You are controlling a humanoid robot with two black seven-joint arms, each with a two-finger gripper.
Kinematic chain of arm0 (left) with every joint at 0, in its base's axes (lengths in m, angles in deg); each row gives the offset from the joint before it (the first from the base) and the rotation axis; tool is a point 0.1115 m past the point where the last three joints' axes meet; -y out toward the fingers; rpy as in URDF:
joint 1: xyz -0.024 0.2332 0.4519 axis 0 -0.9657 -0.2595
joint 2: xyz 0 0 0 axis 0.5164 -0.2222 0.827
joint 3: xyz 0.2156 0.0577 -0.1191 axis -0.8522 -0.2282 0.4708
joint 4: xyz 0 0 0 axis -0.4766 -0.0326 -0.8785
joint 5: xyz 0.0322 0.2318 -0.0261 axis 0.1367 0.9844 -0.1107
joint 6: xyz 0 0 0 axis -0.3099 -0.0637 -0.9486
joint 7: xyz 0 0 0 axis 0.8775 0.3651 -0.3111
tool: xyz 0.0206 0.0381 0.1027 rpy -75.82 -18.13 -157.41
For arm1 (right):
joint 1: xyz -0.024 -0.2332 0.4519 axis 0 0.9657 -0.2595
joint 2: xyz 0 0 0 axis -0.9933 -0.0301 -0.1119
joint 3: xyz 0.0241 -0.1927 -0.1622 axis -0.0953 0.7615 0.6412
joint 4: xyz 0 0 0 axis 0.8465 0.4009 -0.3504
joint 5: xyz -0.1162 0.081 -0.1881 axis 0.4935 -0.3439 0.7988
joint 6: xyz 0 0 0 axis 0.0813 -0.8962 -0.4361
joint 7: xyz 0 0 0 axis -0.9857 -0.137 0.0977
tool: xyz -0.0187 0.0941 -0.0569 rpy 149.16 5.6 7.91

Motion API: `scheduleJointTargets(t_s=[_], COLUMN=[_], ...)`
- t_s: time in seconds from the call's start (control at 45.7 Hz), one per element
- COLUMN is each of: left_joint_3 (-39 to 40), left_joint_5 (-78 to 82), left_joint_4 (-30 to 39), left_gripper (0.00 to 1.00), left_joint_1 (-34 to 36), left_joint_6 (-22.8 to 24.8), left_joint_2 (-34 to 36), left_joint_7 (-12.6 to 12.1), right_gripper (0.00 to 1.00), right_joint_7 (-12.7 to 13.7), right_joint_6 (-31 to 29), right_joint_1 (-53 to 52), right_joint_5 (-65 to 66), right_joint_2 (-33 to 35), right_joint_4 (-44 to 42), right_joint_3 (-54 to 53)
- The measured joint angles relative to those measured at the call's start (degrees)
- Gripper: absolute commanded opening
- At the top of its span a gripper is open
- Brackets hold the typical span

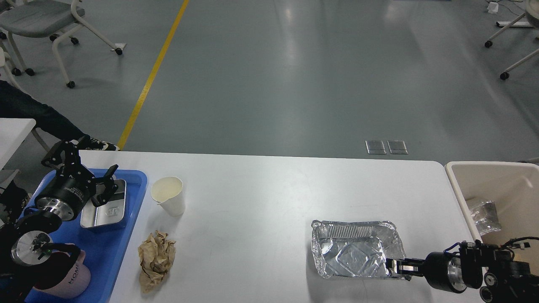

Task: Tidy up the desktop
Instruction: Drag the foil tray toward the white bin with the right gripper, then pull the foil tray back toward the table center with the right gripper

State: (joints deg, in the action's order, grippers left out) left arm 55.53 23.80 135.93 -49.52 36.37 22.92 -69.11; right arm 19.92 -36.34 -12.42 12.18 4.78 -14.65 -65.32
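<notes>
On white desktop: one paper cup, one crumpled brown paper, one foil tray pinched by right gripper near right edge; left gripper spread open over blue tray.

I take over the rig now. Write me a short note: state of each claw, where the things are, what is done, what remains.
Right claw: shut on the foil tray's near right rim, close to the beige bin.
Left claw: open, above the steel box in the blue tray.
Done: steel box and pink mug sit in the blue tray; some foil lies in the bin.
Left: foil tray, paper cup and crumpled brown paper remain on the desktop.
</notes>
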Motion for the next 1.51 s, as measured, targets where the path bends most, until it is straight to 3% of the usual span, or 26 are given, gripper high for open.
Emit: scheduleJointTargets(t_s=[0.656,1.246,1.509], left_joint_3=[-0.16,-0.58,-0.74], left_joint_5=[0.0,0.0,0.08], left_joint_4=[0.0,0.98,1.06], left_gripper=[0.96,0.96,0.96], left_joint_1=[0.11,0.28,0.28], left_joint_6=[0.05,-1.12,-1.6], left_joint_2=[-0.17,0.46,0.88], left_joint_7=[-0.06,-0.87,-2.45], right_gripper=[0.0,0.0,0.0], right_joint_7=[0.21,0.24,0.47], right_joint_6=[-3.26,-5.75,-6.1], right_joint_1=[-5.25,-9.49,-11.44], right_joint_5=[-8.57,-15.71,-16.29], right_joint_2=[10.86,32.23,32.5], right_joint_4=[8.44,22.52,22.97], right_joint_3=[-0.17,-0.72,-0.72])
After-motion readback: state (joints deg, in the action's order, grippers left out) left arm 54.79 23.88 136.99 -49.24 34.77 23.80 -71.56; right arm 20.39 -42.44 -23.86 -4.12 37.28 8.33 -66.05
